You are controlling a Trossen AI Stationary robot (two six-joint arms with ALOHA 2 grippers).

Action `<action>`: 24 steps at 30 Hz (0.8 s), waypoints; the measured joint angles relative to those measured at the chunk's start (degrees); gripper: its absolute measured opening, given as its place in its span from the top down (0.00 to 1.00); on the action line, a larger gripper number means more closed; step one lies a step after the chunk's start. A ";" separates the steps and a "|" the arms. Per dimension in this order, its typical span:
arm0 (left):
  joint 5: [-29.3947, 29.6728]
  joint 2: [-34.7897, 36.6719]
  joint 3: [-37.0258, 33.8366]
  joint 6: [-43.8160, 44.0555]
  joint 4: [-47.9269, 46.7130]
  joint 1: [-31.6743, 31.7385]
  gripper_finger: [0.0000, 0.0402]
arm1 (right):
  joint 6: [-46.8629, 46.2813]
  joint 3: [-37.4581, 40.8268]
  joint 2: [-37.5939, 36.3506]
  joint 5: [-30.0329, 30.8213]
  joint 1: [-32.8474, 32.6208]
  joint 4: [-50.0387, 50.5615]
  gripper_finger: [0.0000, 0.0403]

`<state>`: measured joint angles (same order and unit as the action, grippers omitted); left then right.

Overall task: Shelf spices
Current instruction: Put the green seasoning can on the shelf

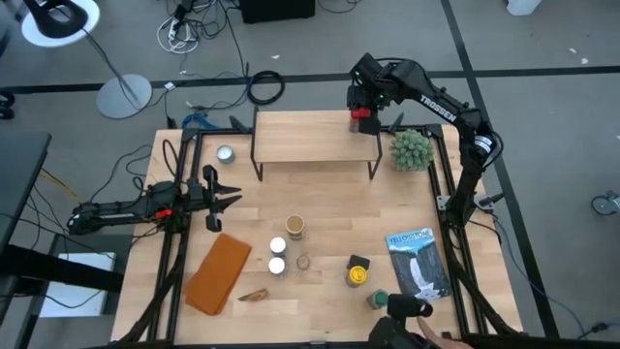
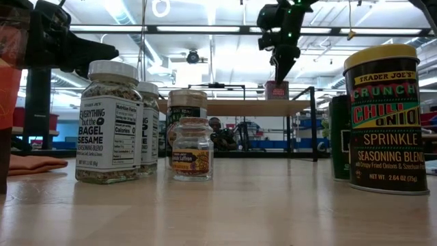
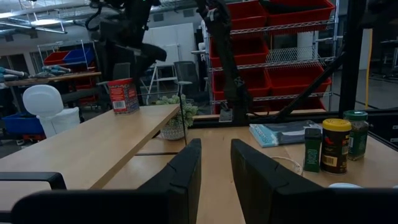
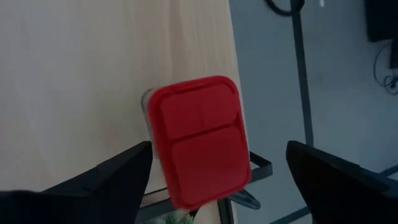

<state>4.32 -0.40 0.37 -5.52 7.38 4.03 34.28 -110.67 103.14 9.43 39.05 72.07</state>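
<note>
The shelf (image 1: pixel 315 138) stands at the table's far middle, with a light wooden top on thin black legs. A red-topped spice tin (image 4: pixel 199 140) stands upright on its right end (image 1: pixel 360 117). My right gripper (image 4: pixel 217 149) hovers over that tin, open, with one finger on each side and clear of it; the low view shows it above the tin (image 2: pixel 276 89). The other spices stand on the table's near half: two white-topped jars (image 1: pixel 278 255), a tan-topped jar (image 1: pixel 294 227), a small jar (image 1: pixel 303 262), a yellow tin (image 1: pixel 358 275) and a green-topped jar (image 1: pixel 376 299). My left gripper (image 1: pixel 231 197) waits open at the table's left.
A spiky green plant ball (image 1: pixel 410 148) sits just right of the shelf. A flat silver tin (image 1: pixel 226 153) lies to its left. An orange cloth (image 1: pixel 218 273) and a booklet (image 1: pixel 418 262) lie on the near half. A person's hand (image 1: pixel 434 338) shows at the near edge.
</note>
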 joint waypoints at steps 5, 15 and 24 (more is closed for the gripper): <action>0.02 0.00 -0.01 -0.01 0.00 -0.01 0.77 | -0.03 0.00 -3.18 -0.16 -1.25 0.00 0.09; 0.02 0.02 -0.01 -0.02 0.00 -0.02 0.77 | -12.40 -0.02 -10.45 -11.72 -4.35 0.08 0.09; 0.02 0.02 -0.01 0.00 0.00 -0.02 0.77 | -21.21 -0.02 -13.38 -13.94 -8.79 3.41 0.10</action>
<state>4.34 -0.38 0.36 -5.52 7.38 4.01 13.07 -110.69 89.75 -4.50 30.26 75.48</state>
